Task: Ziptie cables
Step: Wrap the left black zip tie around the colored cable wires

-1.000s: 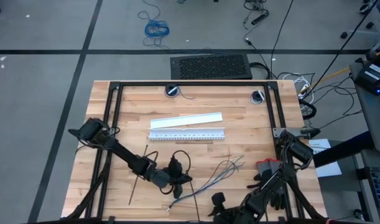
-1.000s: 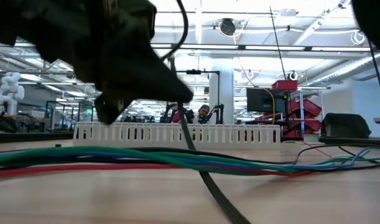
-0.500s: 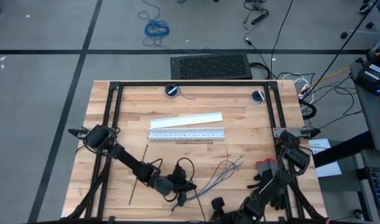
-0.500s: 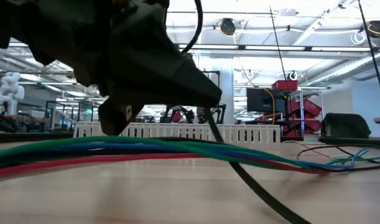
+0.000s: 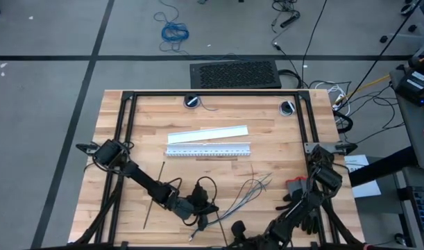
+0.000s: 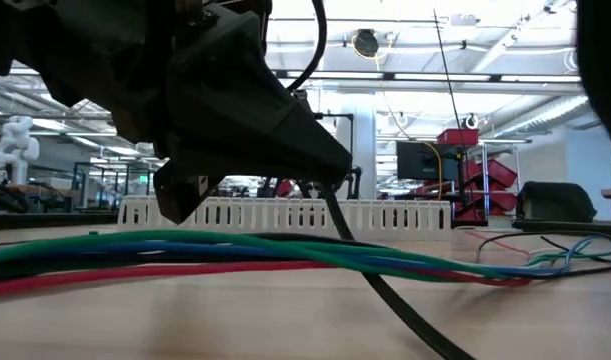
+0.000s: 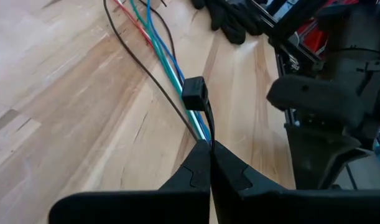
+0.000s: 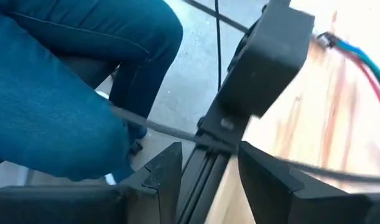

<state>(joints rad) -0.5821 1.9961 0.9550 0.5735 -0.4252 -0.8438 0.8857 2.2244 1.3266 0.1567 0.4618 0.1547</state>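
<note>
The cables [image 7: 153, 38] are lying along the table's near middle; a ziptie [image 7: 196, 99] is being pinched by the left gripper [image 7: 209, 149] over them. Its tail apparently needs threading; the right gripper [image 8: 208, 163] is being held spread nearby.

Two arms low over the near edge of a wooden table

The left gripper [image 5: 202, 217] sits at the near end of the cables [image 5: 245, 193], which fan out toward the white slotted strip [image 5: 209, 151]. A flat white strip [image 5: 208, 133] lies just beyond it. One ziptie [image 5: 153, 194] lies straight beside the left arm. The right gripper [image 5: 237, 232] is at the table's [image 5: 274, 135] near edge, beside black gloves [image 5: 305, 212].
</note>
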